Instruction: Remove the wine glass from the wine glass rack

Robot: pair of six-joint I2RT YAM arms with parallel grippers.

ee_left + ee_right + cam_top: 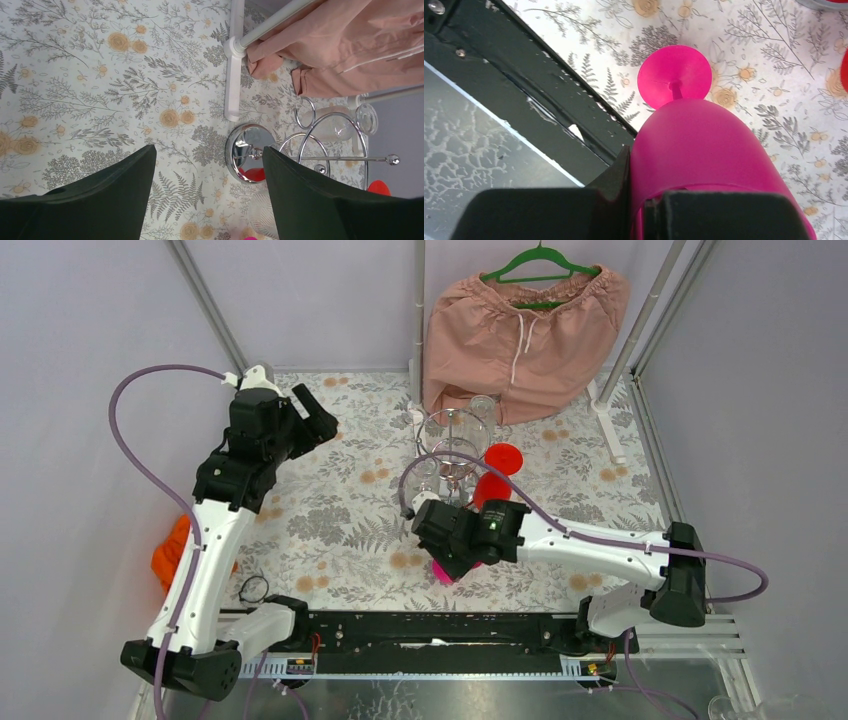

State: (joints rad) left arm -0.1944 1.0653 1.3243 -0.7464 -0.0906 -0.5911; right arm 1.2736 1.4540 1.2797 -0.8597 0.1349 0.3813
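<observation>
Gripping the magenta plastic wine glass (704,150) by its bowl

The black right gripper (644,210) is clenched on the bowl wall, foot down above the floral-print tablecloth (330,530), well apart from the shiny chrome wire wine glass rack (455,435). It looks light, stiff, slick. The black left gripper (209,155) gapes empty; salmon fabric shorts (525,330) hang beyond.

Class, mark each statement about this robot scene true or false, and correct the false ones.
1. The right gripper has its fingers closed on the pink wine glass. True.
2. The pink wine glass hangs on the wine glass rack. False: it is clear of the rack, in the right gripper.
3. The left gripper grips the rack. False: its fingers are open and hold nothing.
4. Pink shorts hang on a green hanger behind the rack. True.
</observation>
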